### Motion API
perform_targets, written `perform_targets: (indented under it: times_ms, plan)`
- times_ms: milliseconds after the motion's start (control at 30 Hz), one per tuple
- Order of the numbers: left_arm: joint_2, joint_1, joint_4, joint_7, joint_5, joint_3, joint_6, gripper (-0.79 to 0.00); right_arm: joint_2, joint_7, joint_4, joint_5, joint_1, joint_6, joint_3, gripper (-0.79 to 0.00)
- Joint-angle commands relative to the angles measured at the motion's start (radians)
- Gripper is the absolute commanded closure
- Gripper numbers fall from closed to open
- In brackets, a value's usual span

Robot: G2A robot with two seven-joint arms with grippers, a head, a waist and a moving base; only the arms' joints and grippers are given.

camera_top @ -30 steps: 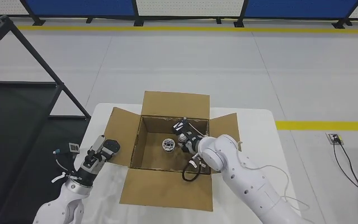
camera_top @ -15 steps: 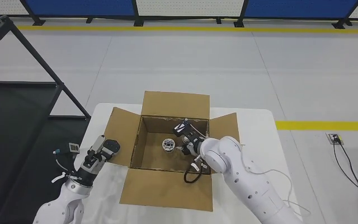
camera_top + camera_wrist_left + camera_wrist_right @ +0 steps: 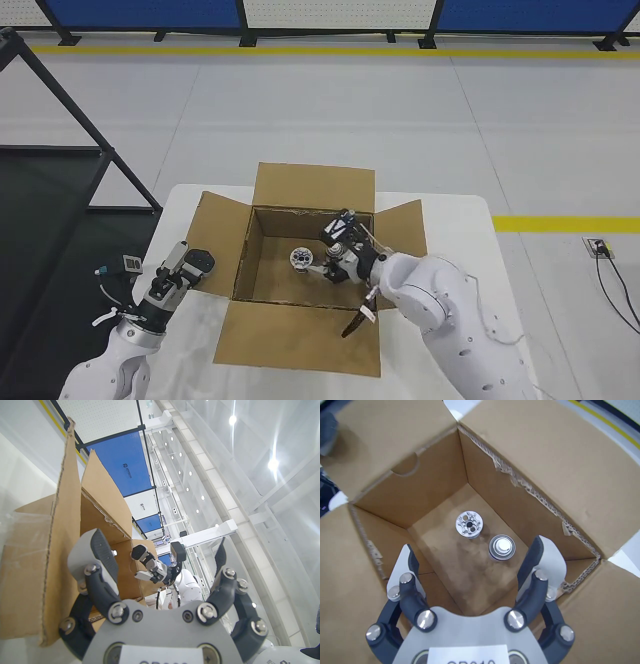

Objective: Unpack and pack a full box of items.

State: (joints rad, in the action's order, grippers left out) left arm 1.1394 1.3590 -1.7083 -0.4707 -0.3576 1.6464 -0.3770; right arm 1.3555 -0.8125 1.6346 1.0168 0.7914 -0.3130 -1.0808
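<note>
My right hand [image 3: 473, 546] hangs wide and empty over the box [image 3: 510, 457] at frame centre, left hand [image 3: 195, 262] open at lower left; I judge packing under way, spool [image 3: 469, 524] and can [image 3: 501, 547] on its floor.

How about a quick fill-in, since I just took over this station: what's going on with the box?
The right gripper hangs open at the mouth of the open box, holding nothing. Below it, a can and a round metal part stand apart on the box floor. The left gripper, also open and empty, sits outside the box beside a side flap.
</note>
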Motion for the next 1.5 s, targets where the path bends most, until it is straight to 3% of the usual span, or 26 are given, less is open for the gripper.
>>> perform_targets:
  times_ms: [0,100,600,1167,1467]
  plan:
    - [0.000,0.000,0.000,0.000,0.000,0.000,0.000,-0.785,-0.008,0.015,0.063,-0.045,0.045,-0.023,-0.040,-0.785]
    - [0.000,0.000,0.000,0.000,0.000,0.000,0.000,-0.785,-0.017,0.028,0.150,-0.115,0.103,-0.031,-0.093,-0.785]
    - [0.001,0.004,-0.007,0.001,-0.002,-0.006,0.009,-0.785,-0.019,0.044,0.152,-0.147,0.111,-0.032,-0.106,-0.785]
    - [0.004,0.012,0.001,0.003,0.000,-0.025,0.022,-0.785,-0.079,-0.011,0.119,-0.689,0.230,-0.020,-0.583,-0.785]
    - [0.006,-0.010,0.003,0.001,0.016,-0.043,0.041,-0.785,-0.105,-0.187,-0.018,-0.939,0.246,-0.030,-0.639,-0.785]
